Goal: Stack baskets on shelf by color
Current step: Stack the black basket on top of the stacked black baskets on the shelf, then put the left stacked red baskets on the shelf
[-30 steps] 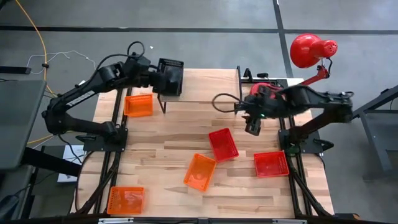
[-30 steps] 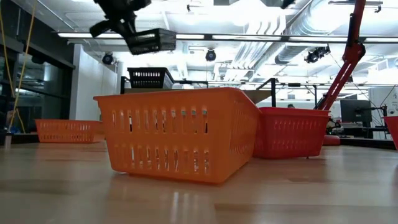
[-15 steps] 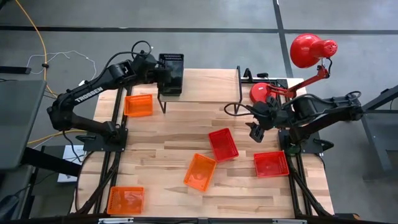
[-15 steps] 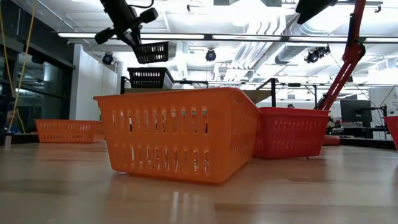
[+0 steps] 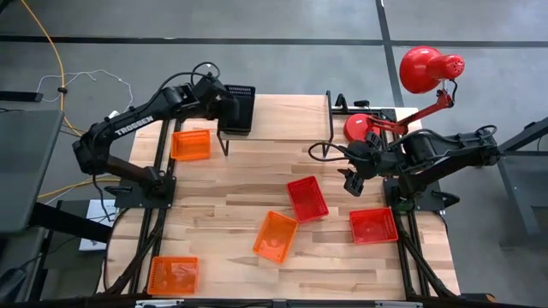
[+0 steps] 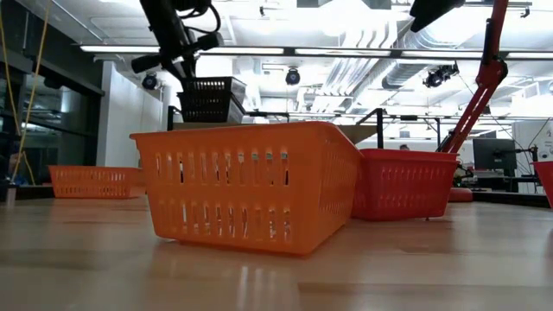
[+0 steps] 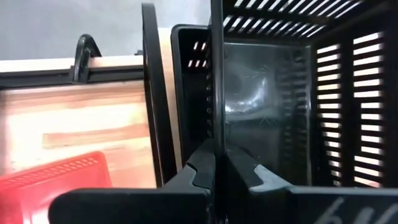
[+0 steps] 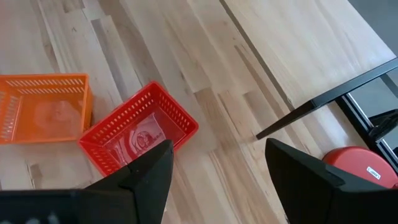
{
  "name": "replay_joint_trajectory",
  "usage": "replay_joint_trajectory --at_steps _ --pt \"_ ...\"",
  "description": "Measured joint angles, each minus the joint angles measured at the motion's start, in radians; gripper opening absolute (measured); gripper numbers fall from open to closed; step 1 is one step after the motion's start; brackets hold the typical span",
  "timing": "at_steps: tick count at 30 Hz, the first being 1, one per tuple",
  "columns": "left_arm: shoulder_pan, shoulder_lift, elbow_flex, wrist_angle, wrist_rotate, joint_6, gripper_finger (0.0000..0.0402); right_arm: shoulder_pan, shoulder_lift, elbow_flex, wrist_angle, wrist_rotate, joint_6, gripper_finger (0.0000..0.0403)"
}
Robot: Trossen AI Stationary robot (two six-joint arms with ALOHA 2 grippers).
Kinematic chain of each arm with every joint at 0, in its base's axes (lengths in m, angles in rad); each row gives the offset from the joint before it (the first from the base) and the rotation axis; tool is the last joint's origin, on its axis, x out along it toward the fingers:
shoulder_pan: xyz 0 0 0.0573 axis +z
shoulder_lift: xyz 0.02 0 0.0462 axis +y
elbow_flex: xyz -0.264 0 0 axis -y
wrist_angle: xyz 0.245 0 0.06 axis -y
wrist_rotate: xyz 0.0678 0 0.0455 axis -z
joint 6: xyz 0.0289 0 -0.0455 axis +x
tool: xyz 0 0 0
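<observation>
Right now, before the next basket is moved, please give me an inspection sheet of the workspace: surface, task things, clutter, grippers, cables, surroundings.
Surface: light wood table, no spills seen.
Job's things: black baskets at the left end of the shelf; three orange baskets and two red baskets loose on the table.
Clutter: red desk lamp at the far right corner.
Grippers: left gripper shut on a black basket wall; right gripper open, empty, above the table.
Cables: yellow and white cables on the floor, left.
Surroundings: grey floor; lit room behind; no person seen.
</observation>
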Motion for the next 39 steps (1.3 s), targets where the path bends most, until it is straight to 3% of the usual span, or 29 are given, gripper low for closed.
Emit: replay_joint_trajectory --at_steps 12,18,30,35,39 --pt "0.002 0.017 0.0 0.003 0.02 0.019 0.002 0.0 0.0 0.0 0.002 0.0 0.0 0.0243" --pt "0.018 0.011 0.0 0.016 0.084 0.039 0.0066 0.0 0.0 0.0 0.002 0.0 0.0 0.0243" --pt "0.024 -0.067 0.078 0.014 0.103 0.17 0.0163 0.0 0.0 0.0 0.025 0.0 0.002 0.0243" --pt "0.017 -0.131 0.086 0.034 0.104 0.295 0.0168 -0.001 0.0 0.0 0.044 0.012 0.003 0.0243" --pt "-0.019 -0.167 0.052 0.123 0.157 0.416 0.0137 -0.001 0.0 0.0 0.087 0.067 0.004 0.0243"
